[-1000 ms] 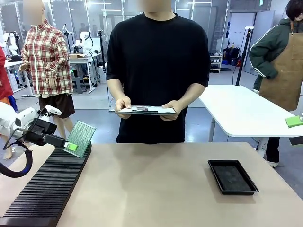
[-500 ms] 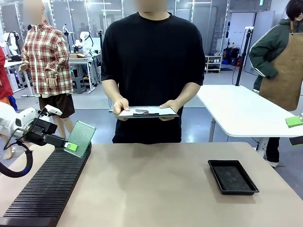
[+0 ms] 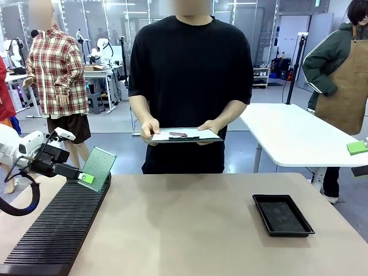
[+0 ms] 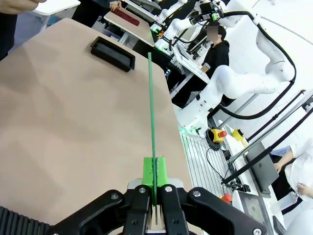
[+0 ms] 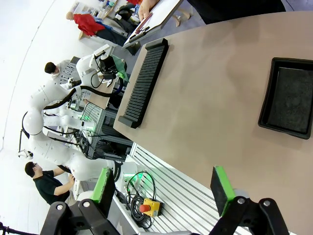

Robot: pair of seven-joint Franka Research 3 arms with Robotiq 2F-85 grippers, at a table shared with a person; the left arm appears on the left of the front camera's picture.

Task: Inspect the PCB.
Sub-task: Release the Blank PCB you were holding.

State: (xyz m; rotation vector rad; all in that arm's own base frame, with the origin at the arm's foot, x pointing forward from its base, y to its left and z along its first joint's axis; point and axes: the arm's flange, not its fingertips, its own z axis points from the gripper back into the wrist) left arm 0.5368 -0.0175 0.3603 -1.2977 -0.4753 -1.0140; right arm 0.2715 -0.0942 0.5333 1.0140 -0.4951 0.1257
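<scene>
The PCB [image 3: 99, 164], a thin green board with a pale dotted face, stands tilted over the far end of the black slotted rack [image 3: 57, 230]. My left gripper [image 3: 86, 178] is shut on its lower edge. In the left wrist view the PCB [image 4: 151, 107] shows edge-on as a thin green line rising from my left gripper [image 4: 155, 169]. My right gripper [image 5: 161, 188] is open and holds nothing, hanging off the table's right side. One of its green pads [image 3: 356, 148] shows at the right edge of the front view.
A person stands at the far side holding a clipboard [image 3: 184, 135] with a white sheet in both hands. A black tray [image 3: 283, 214] lies on the right of the table [image 3: 184, 230]. The rack runs along the left edge.
The person has shifted slightly and moved the clipboard a little to the right. Neither arm nor the PCB has moved.
</scene>
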